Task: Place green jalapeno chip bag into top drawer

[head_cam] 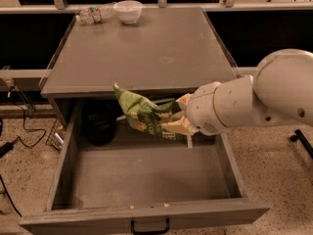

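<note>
The green jalapeno chip bag is crinkled, with white lettering, and hangs over the back of the open top drawer. My gripper is shut on the bag's right side, holding it tilted just above the drawer's inside, in front of the cabinet's front edge. The drawer is a wide grey wooden box pulled fully out, with a black handle on its front. My white arm reaches in from the right.
The grey cabinet top carries a clear plastic bottle lying on its side and a white bowl at the far edge. A dark round object sits at the drawer's back left. Cables lie on the floor at left.
</note>
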Robot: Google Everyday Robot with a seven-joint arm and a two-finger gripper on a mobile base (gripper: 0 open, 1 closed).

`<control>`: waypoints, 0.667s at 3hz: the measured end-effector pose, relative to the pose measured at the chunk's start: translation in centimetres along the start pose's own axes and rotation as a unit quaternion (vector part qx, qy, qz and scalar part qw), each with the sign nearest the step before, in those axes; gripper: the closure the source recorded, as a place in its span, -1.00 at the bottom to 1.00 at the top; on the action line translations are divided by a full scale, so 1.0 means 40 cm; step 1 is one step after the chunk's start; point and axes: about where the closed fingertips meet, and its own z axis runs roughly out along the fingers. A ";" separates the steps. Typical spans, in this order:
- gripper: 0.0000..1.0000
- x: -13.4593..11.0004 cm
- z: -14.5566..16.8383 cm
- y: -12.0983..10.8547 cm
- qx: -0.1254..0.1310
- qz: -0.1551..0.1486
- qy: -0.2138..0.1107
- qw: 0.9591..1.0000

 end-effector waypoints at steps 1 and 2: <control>1.00 0.020 0.036 -0.003 -0.003 -0.003 -0.002 1.000; 1.00 0.054 0.082 -0.005 -0.005 -0.008 -0.003 1.000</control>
